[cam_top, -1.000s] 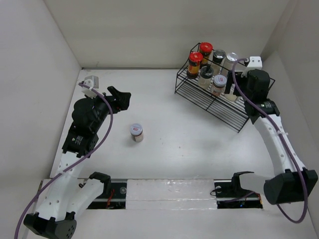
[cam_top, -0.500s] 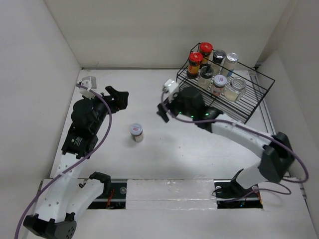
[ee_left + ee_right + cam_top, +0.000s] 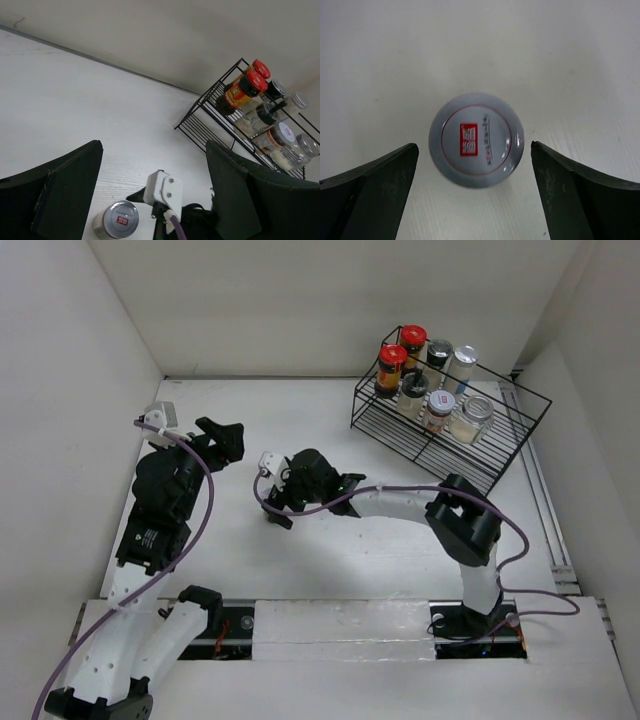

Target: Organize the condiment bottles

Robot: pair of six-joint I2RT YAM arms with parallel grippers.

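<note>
White counter (image 3: pixel 300 420), left of centre: open right gripper (image 3: pixel 278 502) straddles a jar (image 3: pixel 476 140), probably light, rigid and slick, best pinched across its sides; left gripper (image 3: pixel 228 438) open.

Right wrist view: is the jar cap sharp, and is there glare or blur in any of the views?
Right wrist: the jar cap is sharp enough to show its red mark, with a small glint at its right rim; the right fingers are soft. Left wrist: left fingers underexposed, rack clear. Top external: even light, soft shadows, no glare.
</note>
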